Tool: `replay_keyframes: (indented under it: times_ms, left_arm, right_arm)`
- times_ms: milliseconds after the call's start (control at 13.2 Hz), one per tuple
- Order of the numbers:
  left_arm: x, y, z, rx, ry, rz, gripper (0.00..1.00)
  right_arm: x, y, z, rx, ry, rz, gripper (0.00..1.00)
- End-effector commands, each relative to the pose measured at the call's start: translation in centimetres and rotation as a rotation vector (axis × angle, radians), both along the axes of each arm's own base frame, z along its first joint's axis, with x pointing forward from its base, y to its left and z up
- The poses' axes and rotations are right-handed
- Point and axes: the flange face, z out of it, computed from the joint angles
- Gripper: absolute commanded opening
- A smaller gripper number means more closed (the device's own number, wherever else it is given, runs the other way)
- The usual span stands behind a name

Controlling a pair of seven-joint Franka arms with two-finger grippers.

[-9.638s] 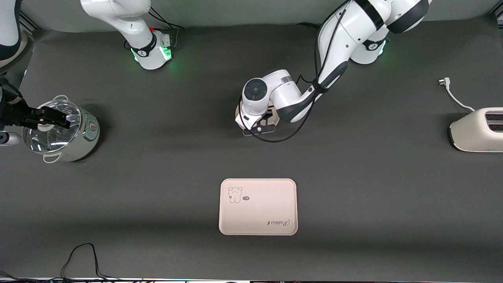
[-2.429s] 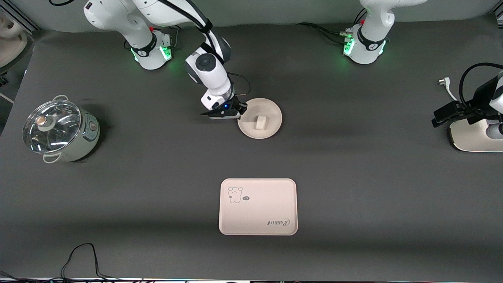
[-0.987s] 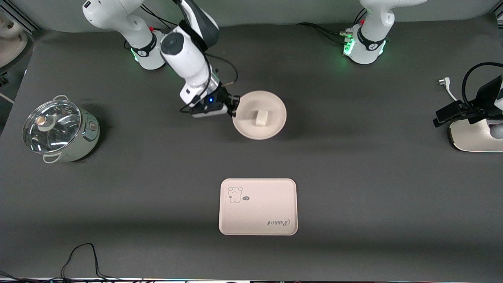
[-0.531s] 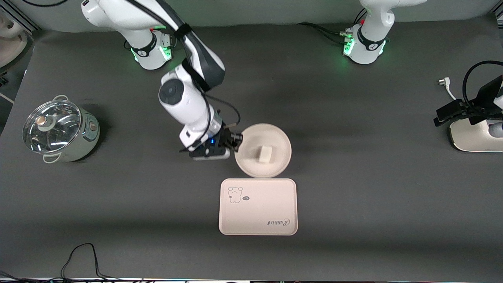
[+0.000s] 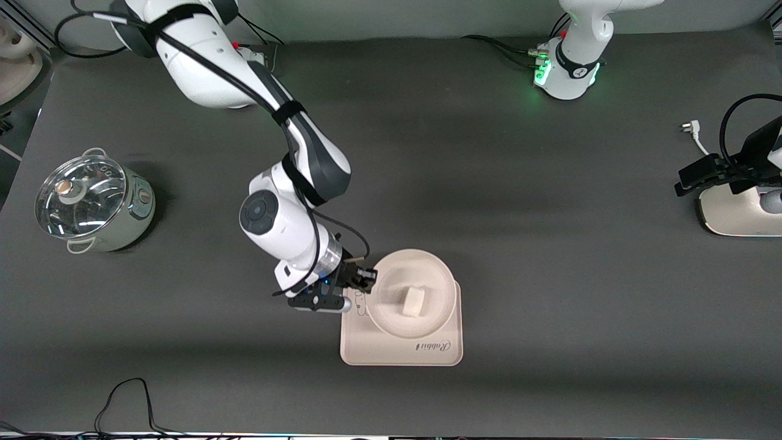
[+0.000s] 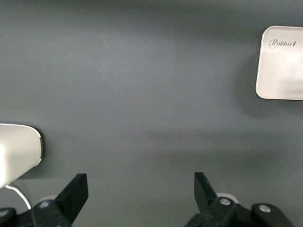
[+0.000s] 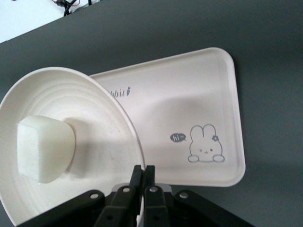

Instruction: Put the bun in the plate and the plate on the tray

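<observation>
My right gripper (image 5: pixel 369 281) is shut on the rim of the round cream plate (image 5: pixel 437 281) and holds it well above the cream-pink tray (image 5: pixel 391 351). The off-white bun (image 5: pixel 413 302) lies in the plate. In the right wrist view the fingers (image 7: pixel 143 176) pinch the plate's rim (image 7: pixel 120 118), the bun (image 7: pixel 45 149) sits inside, and the tray (image 7: pixel 189 104) with its rabbit drawing lies underneath. My left gripper (image 5: pixel 693 175) is open and empty over the toaster at the left arm's end of the table; the left arm waits. The left wrist view shows a tray corner (image 6: pixel 281 66).
A cream-white pot with a glass lid (image 5: pixel 91 201) stands at the right arm's end of the table. A cream toaster (image 5: pixel 739 214) with its white cord and plug (image 5: pixel 696 137) stands at the left arm's end. A black cable (image 5: pixel 125 403) lies at the front edge.
My right gripper has carried the plate with the bun from the table's middle toward the front camera, and it is now over the tray. The left arm has risen and moved from the table's middle to over the toaster, and its gripper has opened.
</observation>
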Motion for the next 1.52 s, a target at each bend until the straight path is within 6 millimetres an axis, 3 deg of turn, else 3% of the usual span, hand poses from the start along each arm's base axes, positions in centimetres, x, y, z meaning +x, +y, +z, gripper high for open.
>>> replay_keyframes:
  times_ms: [0, 531, 683, 911, 987, 1214, 1442]
  left_arm:
    - [-0.1, 0.2, 0.6, 0.009, -0.001, -0.015, 1.00]
    - [-0.1, 0.1, 0.7, 0.064, -0.004, -0.026, 1.00]
    - [-0.1, 0.1, 0.6, 0.062, -0.004, -0.026, 1.00]
    - [-0.1, 0.0, 0.6, 0.061, -0.001, -0.027, 1.00]
    - [-0.1, 0.0, 0.6, 0.061, -0.002, -0.027, 1.00]
    - [0.0, -0.1, 0.4, 0.059, 0.001, -0.027, 1.00]
    - [0.0, -0.2, 0.4, 0.059, -0.002, -0.029, 1.00]
  right_arm:
    - [2.1, 0.2, -2.2, 0.022, 0.002, 0.007, 0.00]
    - [3.0, -1.0, -11.4, -0.004, 0.027, -0.024, 0.00]
    - [2.8, -1.1, -13.1, -0.008, 0.028, -0.029, 0.00]
    - [2.5, -1.0, -14.0, -0.011, 0.041, -0.030, 0.00]
    - [2.5, -1.0, -14.0, -0.012, 0.042, -0.030, 0.06]
    - [2.6, -0.9, -13.3, -0.001, 0.038, -0.035, 0.97]
    - [2.9, -0.5, -9.5, 0.025, 0.020, -0.043, 1.00]
